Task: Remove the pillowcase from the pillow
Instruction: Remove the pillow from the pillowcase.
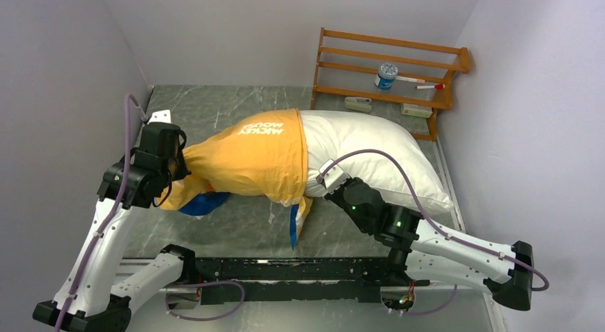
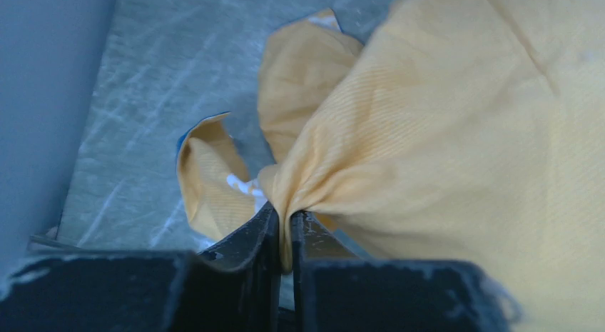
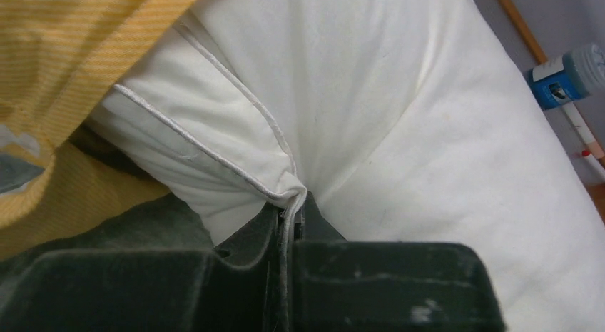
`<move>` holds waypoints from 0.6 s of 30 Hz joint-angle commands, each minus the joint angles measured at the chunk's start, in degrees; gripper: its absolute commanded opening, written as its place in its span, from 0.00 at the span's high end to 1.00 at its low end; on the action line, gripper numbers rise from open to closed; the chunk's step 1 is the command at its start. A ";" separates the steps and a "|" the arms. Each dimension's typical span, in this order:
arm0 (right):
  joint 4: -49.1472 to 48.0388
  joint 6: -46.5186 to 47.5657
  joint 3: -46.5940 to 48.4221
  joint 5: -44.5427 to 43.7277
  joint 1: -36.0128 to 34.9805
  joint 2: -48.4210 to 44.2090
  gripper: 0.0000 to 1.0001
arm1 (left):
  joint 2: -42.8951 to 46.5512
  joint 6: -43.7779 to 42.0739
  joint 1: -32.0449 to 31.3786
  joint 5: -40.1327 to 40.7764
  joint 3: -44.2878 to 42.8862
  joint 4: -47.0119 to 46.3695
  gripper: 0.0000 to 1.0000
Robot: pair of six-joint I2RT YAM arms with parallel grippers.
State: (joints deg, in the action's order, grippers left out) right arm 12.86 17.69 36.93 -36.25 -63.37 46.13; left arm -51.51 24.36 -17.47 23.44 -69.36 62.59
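Well, pillowcase hem halfway along pillow

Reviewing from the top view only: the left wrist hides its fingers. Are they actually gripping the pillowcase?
Observer: Yes. The left fingers are shut on a bunched fold of the orange pillowcase.
Operator: And the right fingers, over by the pillow?
Observer: The right fingers are shut on the piped edge of the white pillow, not on the pillowcase.
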 commanded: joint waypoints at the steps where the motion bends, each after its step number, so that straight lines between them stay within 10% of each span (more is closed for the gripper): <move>1: 2.97 -2.74 0.46 -4.11 1.91 -3.15 1.00 | -0.71 -3.53 0.42 10.07 -4.44 -0.12 0.59; 4: 4.20 -3.98 1.98 1.51 1.96 -2.47 1.00 | 0.44 -5.57 0.42 4.60 -5.18 -1.61 0.05; 18: 3.63 -14.65 4.85 6.00 2.02 0.87 1.00 | 7.99 3.74 0.42 -36.02 3.84 -1.15 0.03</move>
State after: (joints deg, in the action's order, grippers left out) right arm 18.41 7.62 38.72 -29.32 -61.93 46.70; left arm -46.65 22.35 -17.34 -0.97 -67.40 60.77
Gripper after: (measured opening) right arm 0.037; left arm 0.968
